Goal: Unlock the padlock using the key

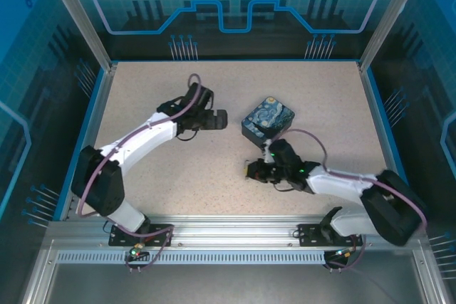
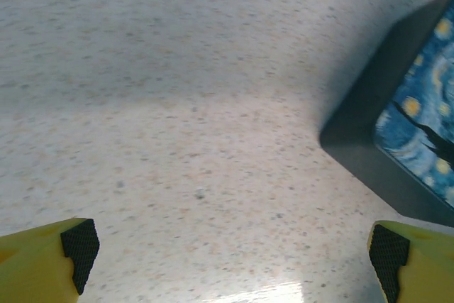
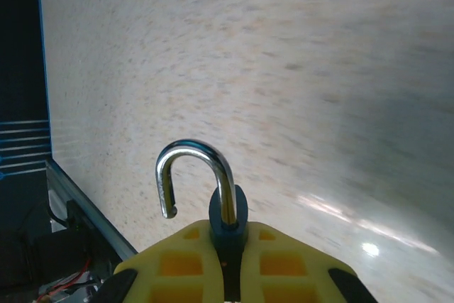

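In the top external view, the left arm reaches from its base toward the middle of the speckled bench (image 1: 178, 183). The left pincer (image 1: 219, 119) points right, toward a swirl-painted blue-and-yellow box (image 1: 268, 120) that lies flat on the bench, near it but apart. The right arm stretches leftward across the near half of the bench. The right pincer (image 1: 254, 170) sits low over the surface, just in front of the box's near corner.

In the left wrist view, the left pincer (image 2: 234, 246) stands wide apart. Its two yellow fingers with black pads (image 2: 79, 246) sit in the lower corners, with nothing but bare bench (image 2: 177, 104) between them. The box (image 2: 418, 118) shows at the right edge, its dark side wall and painted top facing the camera, clear of both fingers.

In the right wrist view, the right pincer (image 3: 228, 239) is closed tight on the padlock (image 3: 228, 212). The yellow fingers press the dark blue body from both sides. The silver shackle (image 3: 195, 148) rises above the fingertips and is sprung: one leg is seated in the body, while the other hangs free to the left, outside it. Beyond lies bench (image 3: 248, 47), and its metal edge rail (image 3: 78, 200) runs at the lower left.
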